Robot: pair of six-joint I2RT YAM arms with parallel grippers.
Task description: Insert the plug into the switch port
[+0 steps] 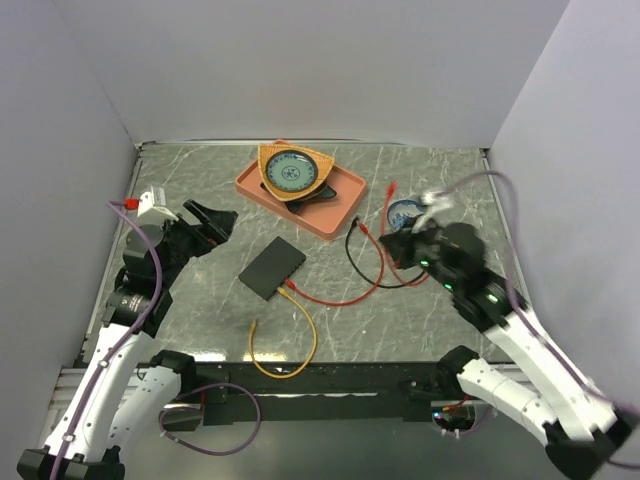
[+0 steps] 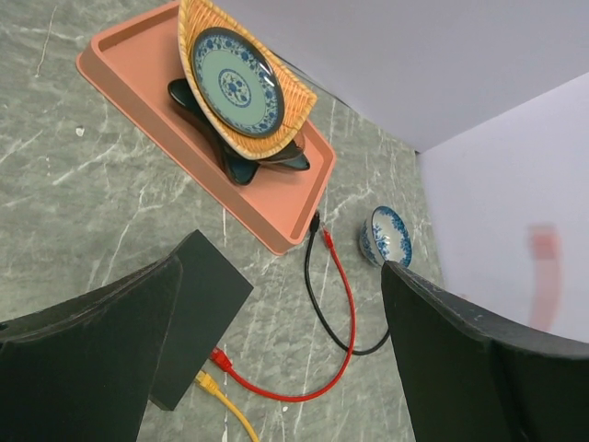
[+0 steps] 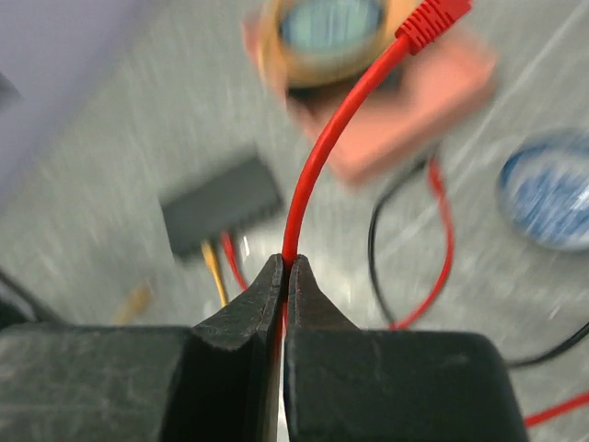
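The switch is a flat black box (image 1: 272, 268) lying mid-table; it also shows in the left wrist view (image 2: 198, 308) and, blurred, in the right wrist view (image 3: 221, 201). A red plug (image 2: 219, 359) and a yellow plug (image 2: 208, 382) sit in its near edge. My right gripper (image 3: 283, 262) is shut on a red cable, its red plug (image 3: 433, 20) sticking up beyond the tips. In the top view this gripper (image 1: 405, 243) is raised right of the switch, with the plug (image 1: 390, 187) above it. My left gripper (image 1: 212, 222) is open and empty, left of the switch.
An orange tray (image 1: 345, 195) holding stacked plates stands at the back. A blue-and-white bowl (image 1: 403, 212) sits by the right gripper. A black cable (image 1: 352, 262) and a red cable loop (image 1: 375, 285) lie between switch and bowl. A yellow cable (image 1: 285, 370) loops toward the front edge.
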